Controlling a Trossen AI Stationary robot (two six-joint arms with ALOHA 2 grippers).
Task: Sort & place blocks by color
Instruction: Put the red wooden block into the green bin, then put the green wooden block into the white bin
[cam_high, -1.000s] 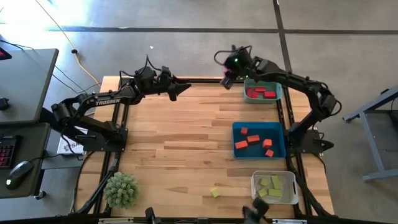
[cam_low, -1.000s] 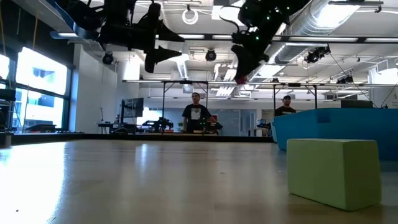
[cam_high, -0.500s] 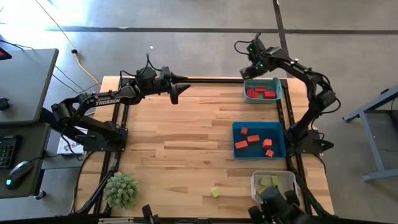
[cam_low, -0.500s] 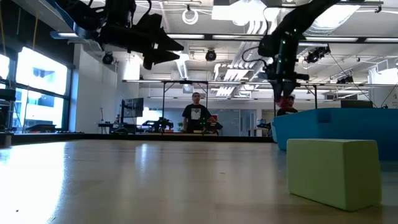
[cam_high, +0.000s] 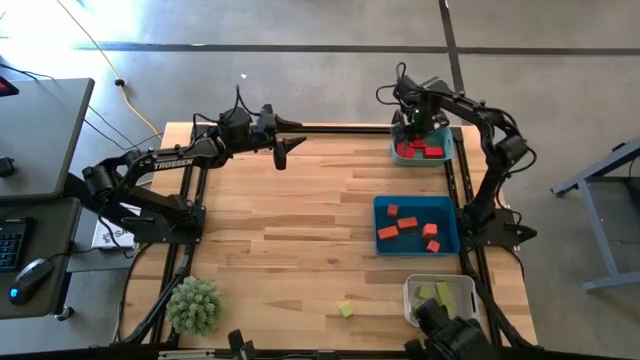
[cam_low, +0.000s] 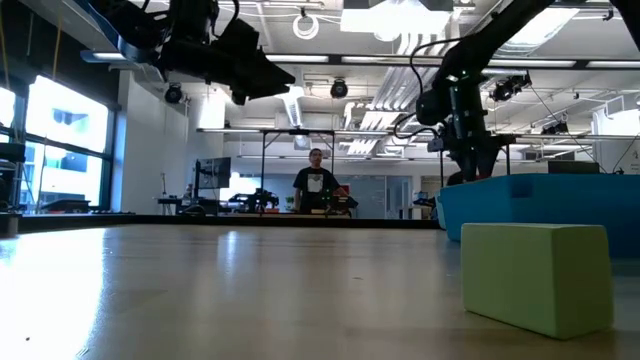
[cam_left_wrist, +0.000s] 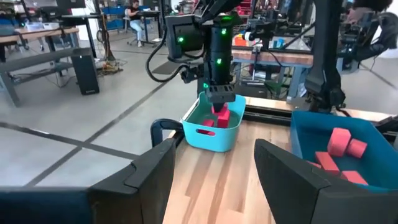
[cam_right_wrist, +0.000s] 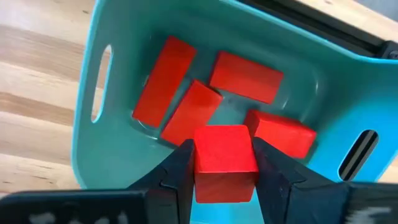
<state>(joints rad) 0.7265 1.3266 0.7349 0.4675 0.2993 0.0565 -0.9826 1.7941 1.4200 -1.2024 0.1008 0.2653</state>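
Note:
My right gripper (cam_high: 413, 128) points down over the teal bin (cam_high: 440, 150) at the table's far right, shut on a red cube (cam_right_wrist: 224, 163). Several red blocks (cam_right_wrist: 165, 81) lie on the bin's floor under it. My left gripper (cam_high: 290, 146) hovers open and level above the far left of the table, pointing toward the teal bin (cam_left_wrist: 200, 134), with nothing between its fingers. One yellow-green block (cam_high: 346, 309) lies flat on the table near the front edge. My right gripper pinches the red cube by two opposite sides (cam_right_wrist: 199, 168) between its two fingers (cam_right_wrist: 179, 171). The fingers come from above and point down. The cube hangs level at about the bin's rim (cam_left_wrist: 231, 117), over the red blocks that lie inside.
A blue bin (cam_high: 447, 240) with orange blocks stands at mid right. A clear bin (cam_high: 410, 298) with yellow-green blocks stands at the near right. A spiky green plant ball (cam_high: 194, 305) sits at the near left. The table's middle is bare wood. People stand in the room behind.
My right gripper has carried the red cube from beside the teal bin's left toward the table's right edge and down over the bin, tipping from slanted to pointing straight down. My left gripper has rolled about its own axis while staying in place.

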